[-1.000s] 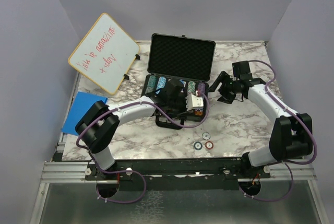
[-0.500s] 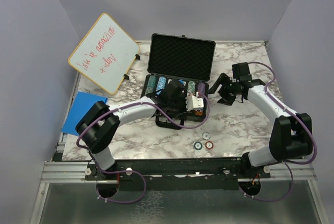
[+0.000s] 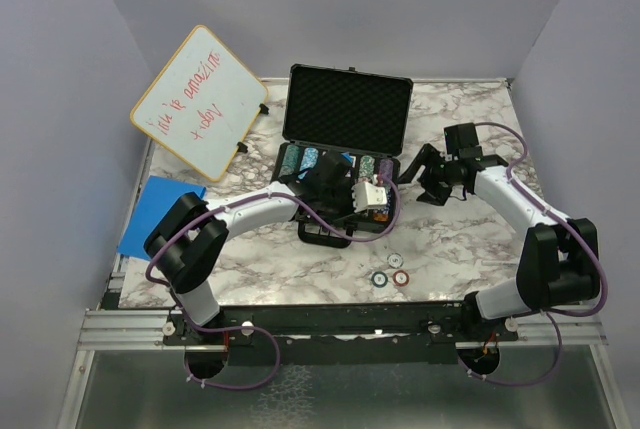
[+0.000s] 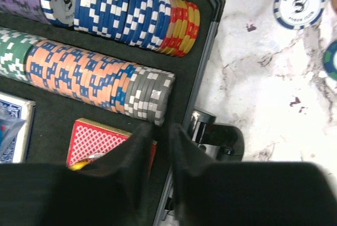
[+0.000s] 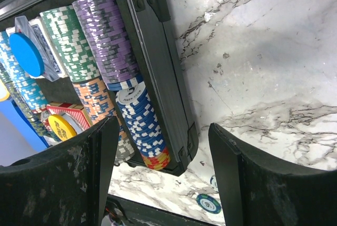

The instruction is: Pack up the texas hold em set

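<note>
case [image 3: 347, 109] open at centre of the top view, lid upright at the back, foam lining showing. the base holds rows of chips standing on edge: purple row [image 5: 105, 36], green row [image 5: 66, 41], blue row [image 4: 121, 7] ending in red and yellow, orange row [image 4: 79, 76] ending in grey chips [image 4: 152, 94]. red deck [image 4: 97, 141] and blue deck [image 4: 13, 131] lie below the orange row in the left wrist view. blue disc [image 5: 25, 55] and yellow disc [image 5: 62, 126] sit in the base, at the left of the right wrist view.

left fingers [image 4: 134, 155]: nearly closed, only a slim gap, nothing seen between them. they hang over the base next to the grey chips.

right fingers [image 5: 97, 163]: spread wide, holding nothing, over the bench [image 3: 470, 239] just right of the case.

three loose chips [image 3: 400, 276] lie on the bench below the case in the top view, apart from it.

whiteboard [image 3: 200, 99] upper left; blue pad [image 3: 160, 214] at the left edge.
</note>
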